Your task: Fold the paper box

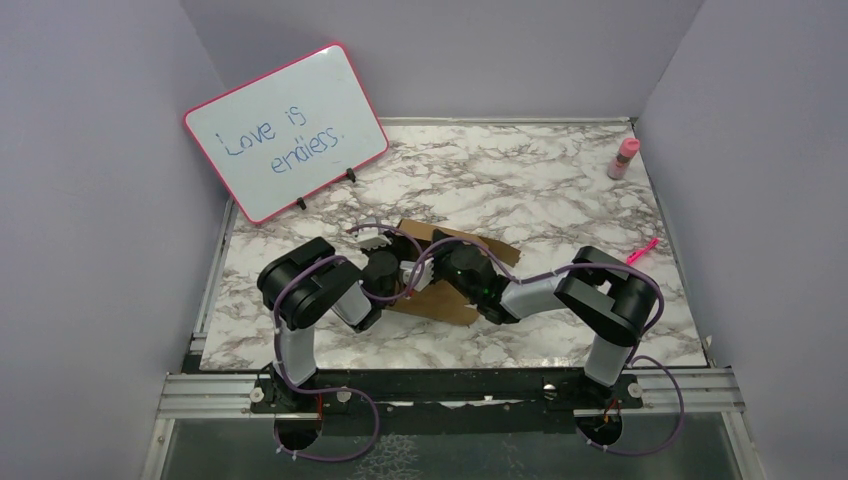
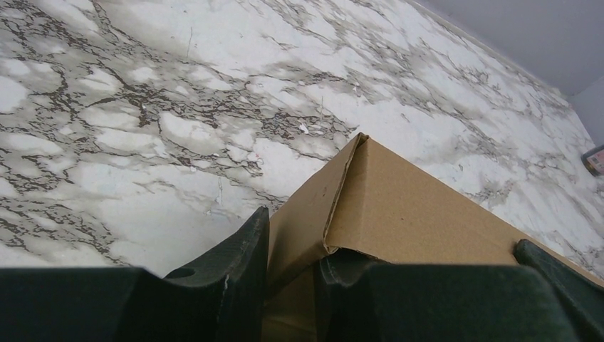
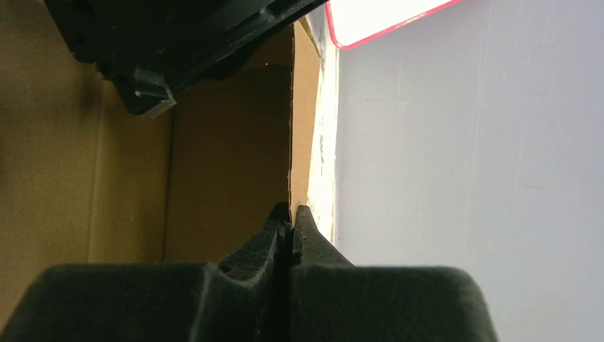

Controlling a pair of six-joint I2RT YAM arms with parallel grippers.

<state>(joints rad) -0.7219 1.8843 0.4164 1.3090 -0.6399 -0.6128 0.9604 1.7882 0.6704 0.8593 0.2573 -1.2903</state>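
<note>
The paper box (image 1: 452,300), plain brown cardboard partly folded up, sits at the table's middle between both arms. My left gripper (image 1: 392,272) is shut on a wall of the paper box (image 2: 399,206), one finger (image 2: 238,271) outside and the other inside, near a folded corner. My right gripper (image 1: 462,268) is shut on the edge of another upright panel of the paper box (image 3: 228,157), its fingertips (image 3: 279,226) pinched on the thin cardboard edge. The left gripper's black body shows inside the box in the right wrist view.
A whiteboard with a pink rim (image 1: 285,132) stands at the back left. A pink bottle (image 1: 624,158) stands at the back right. A pink pen (image 1: 642,250) lies near the right edge. Grey walls surround the marble table (image 1: 560,190).
</note>
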